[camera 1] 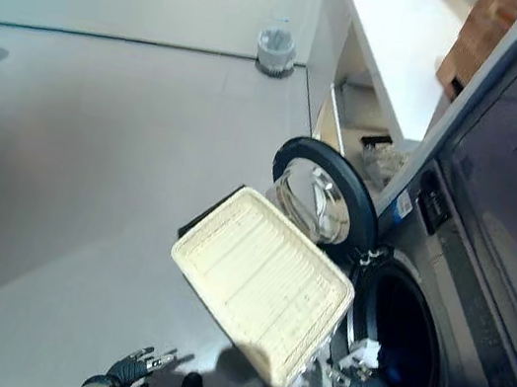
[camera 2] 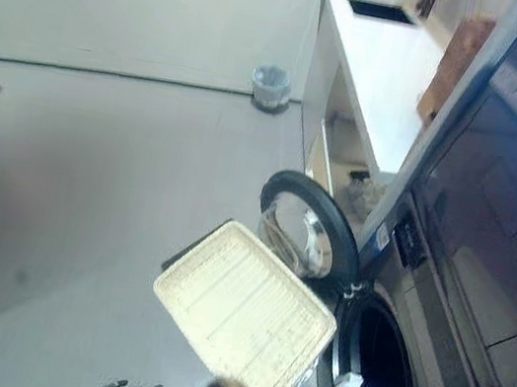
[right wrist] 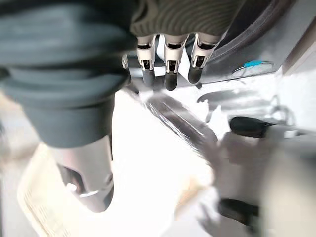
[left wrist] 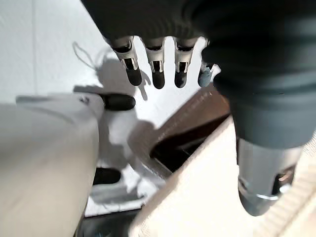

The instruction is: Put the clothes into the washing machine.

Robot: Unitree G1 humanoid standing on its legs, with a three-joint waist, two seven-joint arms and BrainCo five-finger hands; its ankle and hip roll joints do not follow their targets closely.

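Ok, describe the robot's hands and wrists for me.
Both the left hand and right hand look alike: a dark ribbed cover over the back and wrist, silver fingers ending in dark rounded tips, and a thicker silver thumb set apart.

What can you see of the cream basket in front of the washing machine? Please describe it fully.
The basket is a cream, rectangular, plastic-looking laundry basket with a ribbed, slotted surface and a raised rim. It is upside down, its broad base facing the camera, beside the washing machine's open round door and dark drum opening. What it rests on cannot be told. No clothes are visible on it.
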